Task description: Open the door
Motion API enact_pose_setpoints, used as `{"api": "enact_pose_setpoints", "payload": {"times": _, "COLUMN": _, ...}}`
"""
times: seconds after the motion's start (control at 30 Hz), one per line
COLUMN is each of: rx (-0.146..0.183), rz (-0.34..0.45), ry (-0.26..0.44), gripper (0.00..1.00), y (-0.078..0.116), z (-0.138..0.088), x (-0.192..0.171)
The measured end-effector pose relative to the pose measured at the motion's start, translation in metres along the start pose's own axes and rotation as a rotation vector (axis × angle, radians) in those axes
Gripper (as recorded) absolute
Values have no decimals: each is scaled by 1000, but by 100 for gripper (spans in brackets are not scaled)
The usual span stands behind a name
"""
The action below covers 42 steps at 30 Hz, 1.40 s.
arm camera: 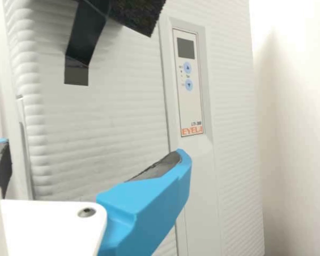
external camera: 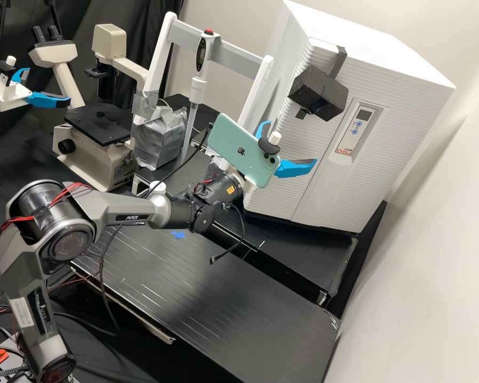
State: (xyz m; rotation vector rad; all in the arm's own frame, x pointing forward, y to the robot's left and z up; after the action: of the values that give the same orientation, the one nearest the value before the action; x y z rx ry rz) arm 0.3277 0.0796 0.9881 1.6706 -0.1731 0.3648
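Pale wall, black bench: open gripper before a closed door

Pale walls [external camera: 431,255] and a black curtain [external camera: 143,32] back the black bench [external camera: 223,303]. At its far right corner stands a white ribbed cabinet [external camera: 415,106], its door [external camera: 314,143] flush and closed. On the cabinet's front is a control panel [external camera: 356,127] with a dark display, two round blue buttons, small lettering and a bolder orange word at its lower end. Black tape [arm camera: 77,72] holds a dark foam block [external camera: 319,96] to the front.

White letters sit on a black plate along the arm's forearm [external camera: 127,210]; more pale lettering and a white sticker [external camera: 23,312] mark the lower link [external camera: 32,298]. An orange-yellow label [external camera: 230,189] is on the wrist, and a dark maker's mark on the back of the green phone [external camera: 242,151] mounted there.

From the near left, the lower link rises to a bent elbow [external camera: 64,239]; the forearm runs nearly level over the bench, and past the wrist the gripper [external camera: 289,143] angles up toward the door. Its blue fingers are spread wide with nothing between them. One lies across the view of the door; whether it touches cannot be told.

A microscope [external camera: 98,146] stands by the far left edge.
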Motion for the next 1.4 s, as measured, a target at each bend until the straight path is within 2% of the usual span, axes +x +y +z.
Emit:
{"api": "enact_pose_setpoints", "payload": {"times": 1.0, "rx": -23, "rz": -13, "ry": 12, "gripper": 0, "y": -4, "z": 3, "x": -1}}
{"api": "enact_pose_setpoints", "payload": {"times": 1.4, "rx": -43, "rz": -29, "ry": 19, "gripper": 0, "y": -6, "z": 3, "x": -1}}
